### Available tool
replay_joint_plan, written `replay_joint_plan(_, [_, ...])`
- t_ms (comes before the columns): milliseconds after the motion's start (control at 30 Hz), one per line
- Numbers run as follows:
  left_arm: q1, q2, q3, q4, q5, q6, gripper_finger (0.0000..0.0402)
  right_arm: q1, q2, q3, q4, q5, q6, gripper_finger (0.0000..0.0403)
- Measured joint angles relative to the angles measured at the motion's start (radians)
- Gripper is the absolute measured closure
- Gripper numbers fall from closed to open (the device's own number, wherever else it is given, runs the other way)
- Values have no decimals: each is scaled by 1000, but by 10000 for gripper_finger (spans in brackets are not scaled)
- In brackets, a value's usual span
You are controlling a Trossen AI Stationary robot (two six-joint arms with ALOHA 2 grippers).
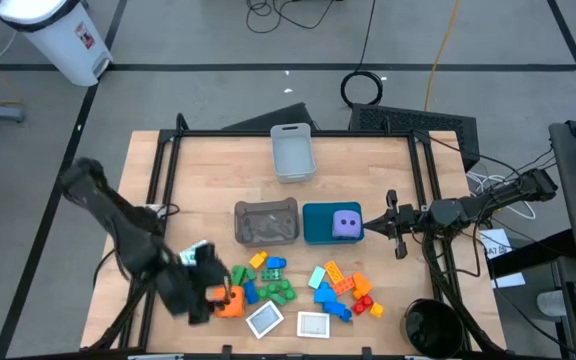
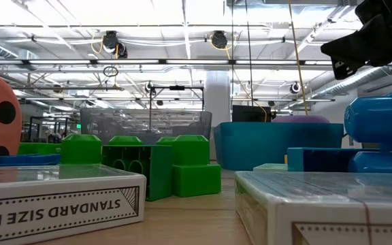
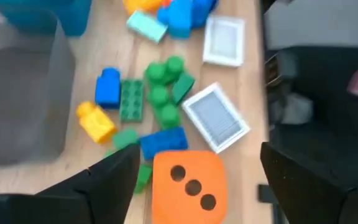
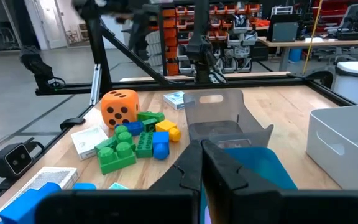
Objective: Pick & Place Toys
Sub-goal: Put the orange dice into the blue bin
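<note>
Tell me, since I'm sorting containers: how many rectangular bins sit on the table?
3. A pale grey plastic bin at the far edge, a translucent grey bin mid-table, and a teal bin beside it, holding a purple die.

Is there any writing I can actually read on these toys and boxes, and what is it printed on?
"STANDARD SIZE PL": on the side of the card box nearest the low camera, printed upside down; the rest runs off the edge.
White bucket beyond the table: a red sticker, too small to read.
Orange die: only dots, no writing.
</note>
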Motion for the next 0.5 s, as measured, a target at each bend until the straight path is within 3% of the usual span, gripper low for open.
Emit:
replay_joint_plan(100, [-50,146,124,-125,-42,-117,104,0,0,0,0,0,-6,403])
replay_joint_plan(233, [-80,308,249,-206,-23,-205,145,0,0,0,0,0,-13,403])
replay_joint_plan(500, [-80,487,284,-321,131,-274,189,0,14,0,0,0,36,403])
